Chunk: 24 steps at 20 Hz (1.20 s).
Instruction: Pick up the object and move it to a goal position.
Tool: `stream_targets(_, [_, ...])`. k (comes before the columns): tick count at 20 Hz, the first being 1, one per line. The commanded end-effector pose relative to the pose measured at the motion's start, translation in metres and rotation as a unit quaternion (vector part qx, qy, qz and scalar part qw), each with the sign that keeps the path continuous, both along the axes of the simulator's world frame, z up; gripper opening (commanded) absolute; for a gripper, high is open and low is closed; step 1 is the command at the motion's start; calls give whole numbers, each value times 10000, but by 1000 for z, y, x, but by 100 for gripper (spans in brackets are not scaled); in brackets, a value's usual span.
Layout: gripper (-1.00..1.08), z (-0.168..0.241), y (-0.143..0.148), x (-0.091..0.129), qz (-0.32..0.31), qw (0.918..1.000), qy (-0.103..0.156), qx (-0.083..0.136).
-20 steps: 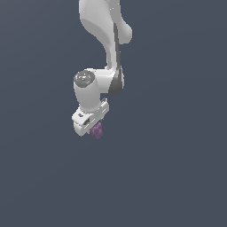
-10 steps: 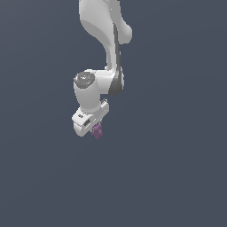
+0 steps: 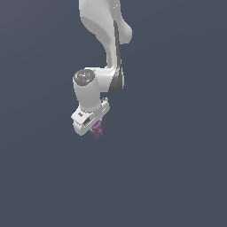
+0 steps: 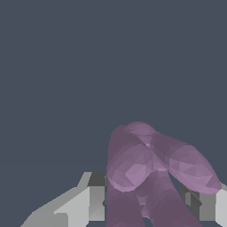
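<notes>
The object (image 3: 97,130) is a small lumpy purple-magenta cluster tucked under the white hand in the exterior view. My gripper (image 3: 94,127) is shut on it, with most of the fingers hidden behind the hand's body. In the wrist view the object (image 4: 150,170) fills the space between the two grey fingers (image 4: 95,195), its rounded lobes bulging past the fingertips. The arm hangs down from the upper edge of the exterior view, and the object is held off the plain dark ground.
Only a uniform dark grey-blue surface (image 3: 177,177) surrounds the arm in both views. No goal marker, container or obstacle shows.
The hand and the held object have shifted very slightly toward the exterior view's left and a touch upward. The grip is unchanged.
</notes>
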<state>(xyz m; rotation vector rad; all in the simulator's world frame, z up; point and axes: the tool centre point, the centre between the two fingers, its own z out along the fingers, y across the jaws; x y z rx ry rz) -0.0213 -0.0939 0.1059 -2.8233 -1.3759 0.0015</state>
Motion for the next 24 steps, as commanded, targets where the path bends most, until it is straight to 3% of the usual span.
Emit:
stream_targets(1, [-100,11,1,1,1,10000,-7,-1])
stream_targets(9, [-100,71,8,2,3,10000,-7,-2])
stream_targets(24, [-100,234,27,8,5,10000,-7,0])
